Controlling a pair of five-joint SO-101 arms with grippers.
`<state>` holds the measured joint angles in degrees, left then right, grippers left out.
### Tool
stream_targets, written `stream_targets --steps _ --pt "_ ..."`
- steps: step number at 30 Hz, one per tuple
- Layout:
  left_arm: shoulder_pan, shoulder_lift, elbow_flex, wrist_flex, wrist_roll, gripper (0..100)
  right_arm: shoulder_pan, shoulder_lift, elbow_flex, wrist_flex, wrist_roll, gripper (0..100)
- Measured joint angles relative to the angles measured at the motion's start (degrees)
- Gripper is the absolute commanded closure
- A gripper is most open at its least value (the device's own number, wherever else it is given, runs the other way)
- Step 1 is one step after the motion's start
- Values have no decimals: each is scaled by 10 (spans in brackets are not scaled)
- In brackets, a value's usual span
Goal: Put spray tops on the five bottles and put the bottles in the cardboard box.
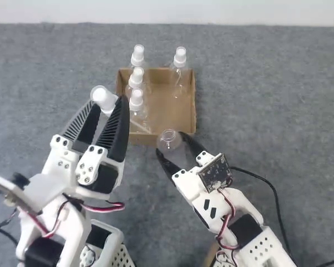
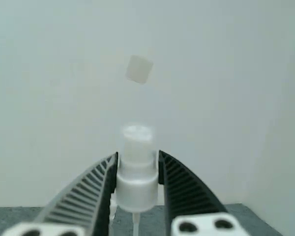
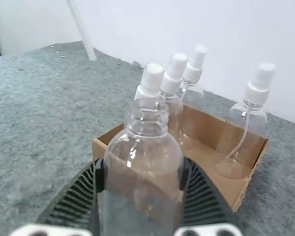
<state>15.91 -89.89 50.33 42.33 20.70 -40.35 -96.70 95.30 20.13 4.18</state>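
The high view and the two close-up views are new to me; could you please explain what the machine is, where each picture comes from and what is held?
This is a pair of small robot arms, the left arm and the right arm, side by side at a grey table, each ending in a two-fingered pincer. The high view looks down from a fixed camera; the other two come from a camera on each arm's wrist, looking along its pincer. On the table stands a cardboard box holding four clear bottles, each capped with a white spray top. The left pincer is shut on a loose spray top, raised above the table. The right pincer grips the fifth bottle, its neck uncapped, close to the box.
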Motion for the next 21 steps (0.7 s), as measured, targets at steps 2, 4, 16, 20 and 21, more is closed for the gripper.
stream_targets --steps 2,4,16,20,21 --pt "18 0 0 3 0 989 0 0 0 -15 30 991" --pt "29 0 0 7 0 989 -2 0 0 -21 49 991" --pt "36 1 18 8 0 989 -22 1 0 -25 63 991" --pt "35 1 19 8 0 989 -24 1 0 -25 65 991" --pt "35 1 19 8 0 989 -24 1 0 -25 65 991"
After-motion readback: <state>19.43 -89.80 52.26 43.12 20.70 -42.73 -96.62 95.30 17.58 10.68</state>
